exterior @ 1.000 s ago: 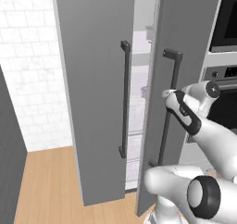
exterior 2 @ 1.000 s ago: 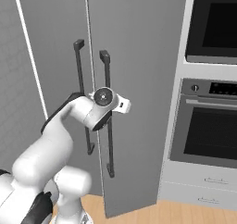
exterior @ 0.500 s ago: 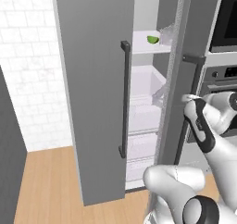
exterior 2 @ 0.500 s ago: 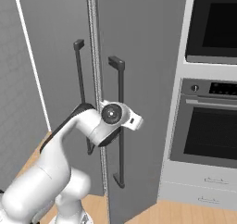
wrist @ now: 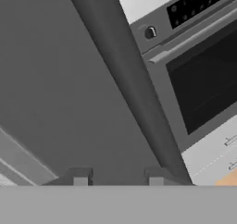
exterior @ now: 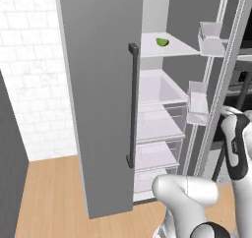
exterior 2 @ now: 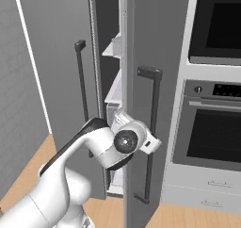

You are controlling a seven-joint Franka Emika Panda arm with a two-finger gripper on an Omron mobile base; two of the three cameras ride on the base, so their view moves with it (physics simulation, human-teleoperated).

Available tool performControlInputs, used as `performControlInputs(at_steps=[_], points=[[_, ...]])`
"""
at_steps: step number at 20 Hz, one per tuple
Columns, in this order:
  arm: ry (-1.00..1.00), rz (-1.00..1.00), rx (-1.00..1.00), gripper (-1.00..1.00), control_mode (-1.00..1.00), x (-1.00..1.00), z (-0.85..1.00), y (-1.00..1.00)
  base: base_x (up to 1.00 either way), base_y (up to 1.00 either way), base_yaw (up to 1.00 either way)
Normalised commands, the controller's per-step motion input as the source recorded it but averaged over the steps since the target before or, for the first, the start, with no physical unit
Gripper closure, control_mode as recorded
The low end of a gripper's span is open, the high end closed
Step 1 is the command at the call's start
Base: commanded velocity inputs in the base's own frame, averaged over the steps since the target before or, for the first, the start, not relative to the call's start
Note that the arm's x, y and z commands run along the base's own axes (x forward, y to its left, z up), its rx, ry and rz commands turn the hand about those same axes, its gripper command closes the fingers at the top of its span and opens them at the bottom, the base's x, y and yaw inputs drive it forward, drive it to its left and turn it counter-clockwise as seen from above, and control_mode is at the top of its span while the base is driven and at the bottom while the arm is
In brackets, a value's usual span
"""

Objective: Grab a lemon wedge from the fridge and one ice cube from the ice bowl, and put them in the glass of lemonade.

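The fridge (exterior: 98,84) is seen with its right door (exterior 2: 150,43) swung partly out, white shelves and clear drawers exposed inside; the left door (exterior: 93,99) stays flat, its dark bar handle (exterior: 132,104) at the edge of the opening. The lemon wedge (exterior: 162,42) is seen lying on the upper white shelf (exterior: 172,47) inside the fridge, toward the back, near a clear door bin (exterior: 212,38). A lower door bin (exterior: 198,104) hangs on the inner face of the right door. A built-in oven (exterior 2: 214,123) with knob and dark glass is set just beside the fridge on the right-door side, a second dark appliance window (exterior 2: 219,24) above it, a drawer front (exterior 2: 207,194) below. A white tiled wall (exterior: 29,84) and wood floor (exterior: 49,193) lie on the fridge's other side. The open right door edge stands between the arm and the shelf with the wedge. The gripper (wrist: 118,181) is seen at the right door's handle (exterior 2: 151,133); the finger tips (wrist: 80,180) are set apart with the bar running just past one of them, but whether they grip or touch it cannot be told. The arm is bent at the elbow, wrist (exterior 2: 127,141) level beside the door's outer face, hand turned toward the handle.
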Motion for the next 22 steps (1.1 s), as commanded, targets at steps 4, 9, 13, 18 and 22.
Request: performControlInputs(at_steps=[4, 9, 13, 18, 22], points=[[-0.28, 0.0, 0.05, -1.0, -1.0, -0.97, 0.67, 0.0, 0.0, 0.0, 0.0], [-0.09, 0.0, -0.02, -1.0, -1.0, -0.79, 1.0, 0.05, 0.0, 0.0, 0.0], [0.01, 0.0, -0.1, -1.0, -1.0, -0.75, 1.0, 0.19, 0.0, 0.0, 0.0], [0.4, 0.0, -0.52, -1.0, -1.0, 0.16, 0.71, 0.85, 0.0, 0.0, 0.0], [0.43, -0.05, -0.78, -1.0, -1.0, 0.61, 0.17, 0.99, 0.0, 0.0, 0.0]])
